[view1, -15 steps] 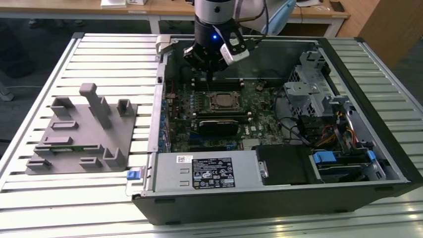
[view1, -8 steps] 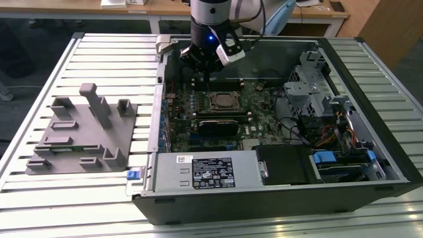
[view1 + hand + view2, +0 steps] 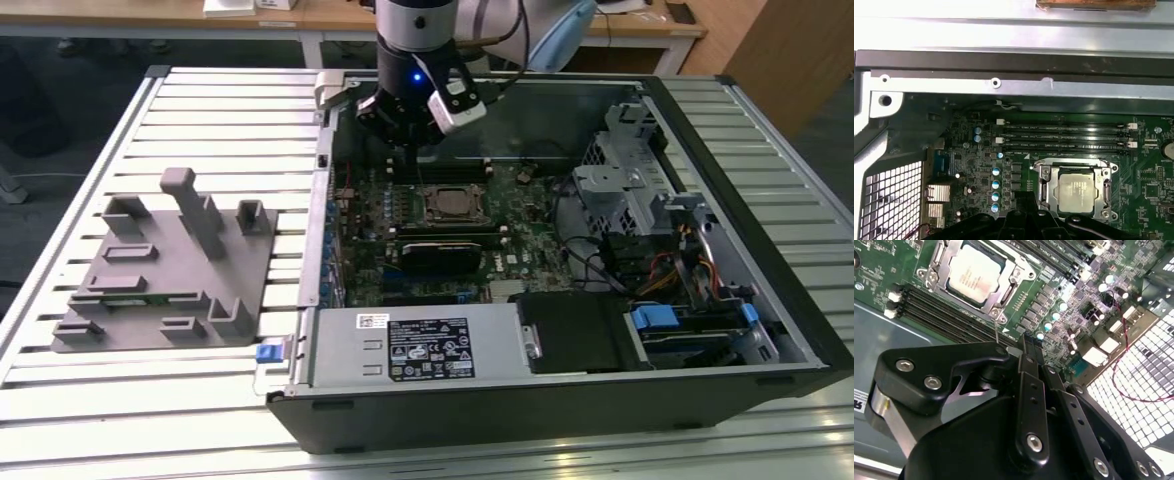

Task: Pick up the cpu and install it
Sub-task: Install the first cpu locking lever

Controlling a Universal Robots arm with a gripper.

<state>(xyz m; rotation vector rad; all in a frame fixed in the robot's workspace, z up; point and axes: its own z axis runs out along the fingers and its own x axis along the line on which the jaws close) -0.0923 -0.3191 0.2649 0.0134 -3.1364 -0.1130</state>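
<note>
Open black desktop computer case (image 3: 747, 330), lying on its side on a slatted light-grey metal table (image 3: 214, 110); green motherboard (image 3: 507, 270) exposed within. The cpu (image 3: 451, 205), a small flat square chip with a shiny silver-white metal top, sits in the silver metal socket frame (image 3: 1046, 192) on the motherboard; it is seen in both wrist views (image 3: 975, 274) (image 3: 1076, 194), beside the row of long black memory slots (image 3: 1066, 136). Black robot gripper (image 3: 407, 150) hangs above the motherboard, just beyond the socket toward the far wall of the case, apart from the chip and holding nothing visible; in the second wrist view its black linkage (image 3: 1029, 405) shows, and it is clenched shut. Grey plastic tray with raised blocks (image 3: 167, 270) lies on the table at the exterior view's left, well apart from the case.
</note>
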